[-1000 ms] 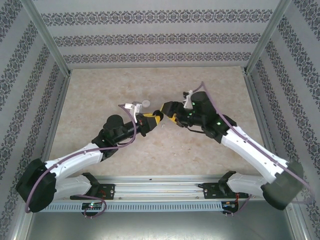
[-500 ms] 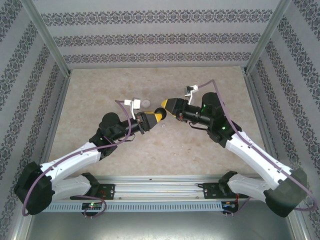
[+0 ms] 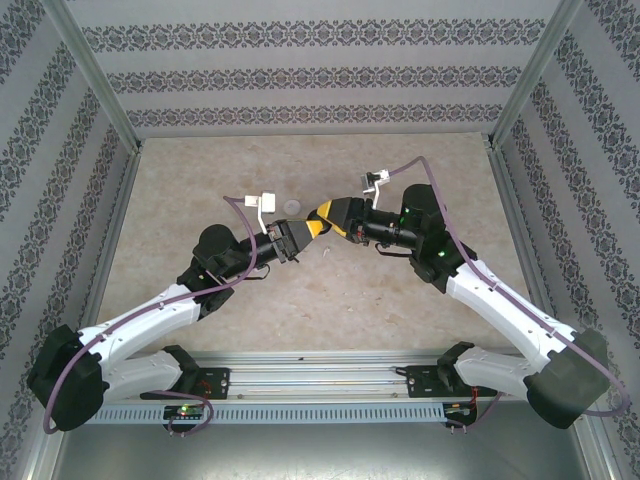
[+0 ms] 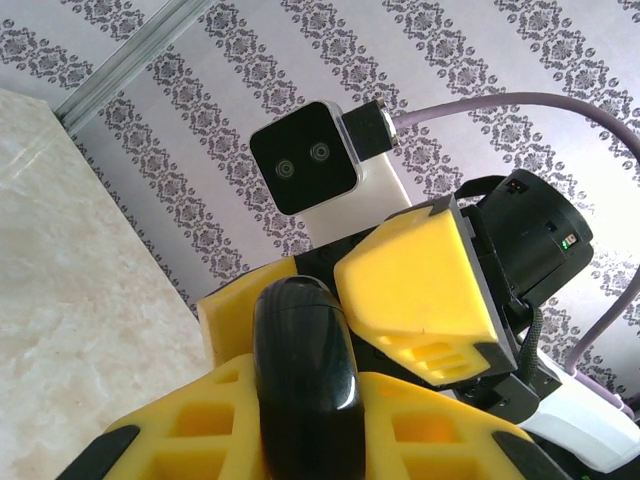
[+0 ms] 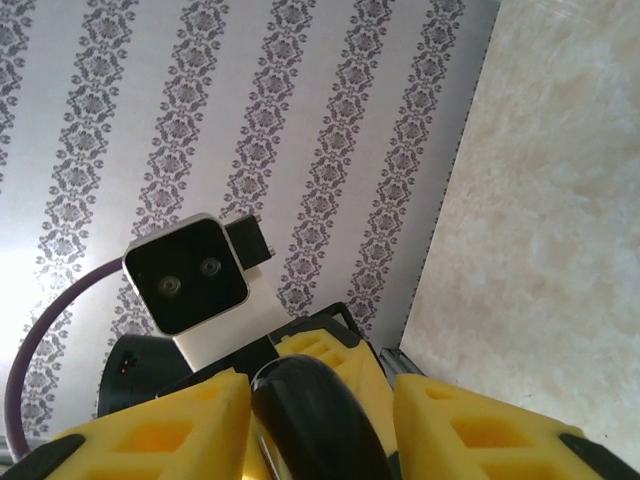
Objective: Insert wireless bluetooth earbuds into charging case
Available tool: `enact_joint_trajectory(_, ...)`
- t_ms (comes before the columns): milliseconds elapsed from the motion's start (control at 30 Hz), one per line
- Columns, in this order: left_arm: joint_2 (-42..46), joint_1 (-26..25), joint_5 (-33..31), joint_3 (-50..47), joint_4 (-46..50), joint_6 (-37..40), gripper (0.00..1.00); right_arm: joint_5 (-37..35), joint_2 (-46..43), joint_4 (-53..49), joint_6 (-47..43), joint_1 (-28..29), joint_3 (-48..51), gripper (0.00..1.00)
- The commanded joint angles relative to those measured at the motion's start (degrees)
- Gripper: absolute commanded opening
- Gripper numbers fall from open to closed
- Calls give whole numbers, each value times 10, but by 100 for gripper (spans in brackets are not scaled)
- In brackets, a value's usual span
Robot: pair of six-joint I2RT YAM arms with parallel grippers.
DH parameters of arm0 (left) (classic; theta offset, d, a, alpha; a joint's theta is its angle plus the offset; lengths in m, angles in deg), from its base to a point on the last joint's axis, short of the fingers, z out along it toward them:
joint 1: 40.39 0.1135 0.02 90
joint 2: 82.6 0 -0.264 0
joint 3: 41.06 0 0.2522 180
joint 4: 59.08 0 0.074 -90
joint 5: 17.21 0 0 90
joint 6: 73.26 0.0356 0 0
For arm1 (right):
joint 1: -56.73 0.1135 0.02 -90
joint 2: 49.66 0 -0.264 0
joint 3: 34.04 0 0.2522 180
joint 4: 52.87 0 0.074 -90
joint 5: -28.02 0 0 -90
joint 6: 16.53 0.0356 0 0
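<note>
Left fingers (image 4: 440, 425) clamp the black charging case (image 4: 305, 380); right fingers (image 5: 470, 420) flank the same case, whether gripping I cannot tell.

No writing, brand, number or sign can be read on anything here; the striped wallpaper (image 3: 320, 80) on the far wall carries only a floral pattern

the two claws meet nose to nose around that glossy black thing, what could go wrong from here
1. The black case is smooth and rounded, pinched by the left claw above the table; it might slip out and drop.
2. The right claw straddles the same case, very close to the left one; their yellow fingers could collide or twist the case askew.
</note>
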Motion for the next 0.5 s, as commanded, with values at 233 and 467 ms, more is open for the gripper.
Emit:
enact_joint_trajectory(233,9,15,7,32,11,-6,7,38,3,8,-4,-2,-3,20)
enact_joint_trajectory(467,21,25,22,40,71,10,17,18,2,-124,-113,-1,-48,20)
